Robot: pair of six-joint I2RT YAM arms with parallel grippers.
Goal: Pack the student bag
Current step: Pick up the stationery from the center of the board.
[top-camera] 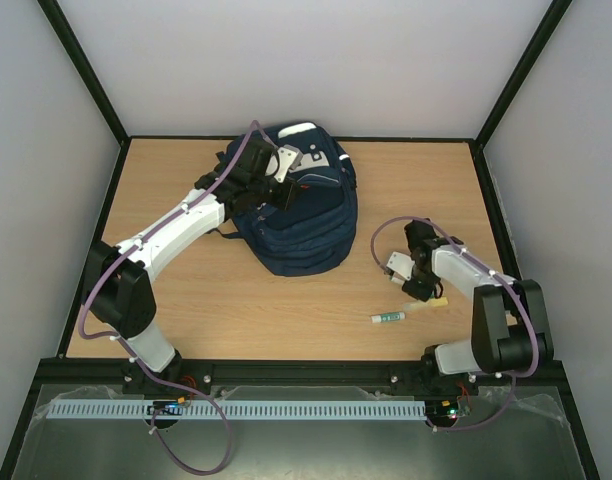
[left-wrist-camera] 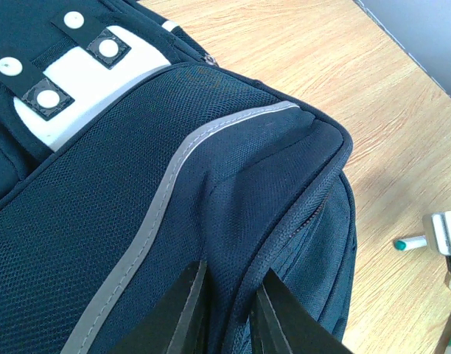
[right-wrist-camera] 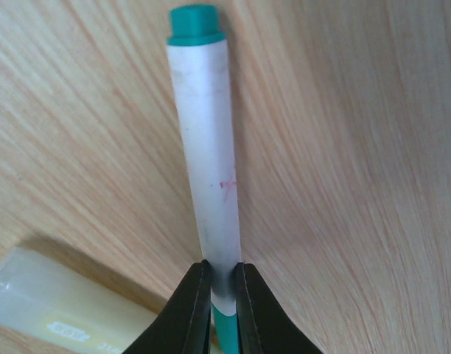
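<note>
Left arm stretches out over the table (top-camera: 236, 310), wrist bent down on the one student bag (top-camera: 306, 235) at centre-back. The left gripper (left-wrist-camera: 235, 269) nips a fabric ridge by the zip. Right arm is folded tight and points down. The right gripper (right-wrist-camera: 222, 265) is clamped on the single white marker (right-wrist-camera: 207, 147), with one pale yellow tube (right-wrist-camera: 56, 306) just beside it.

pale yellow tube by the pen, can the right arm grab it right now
Probably not yet: the right gripper is shut on the white pen. The pale yellow tube lies right beside it on the table, nothing over it, so it looks reachable once the pen is released.
</note>
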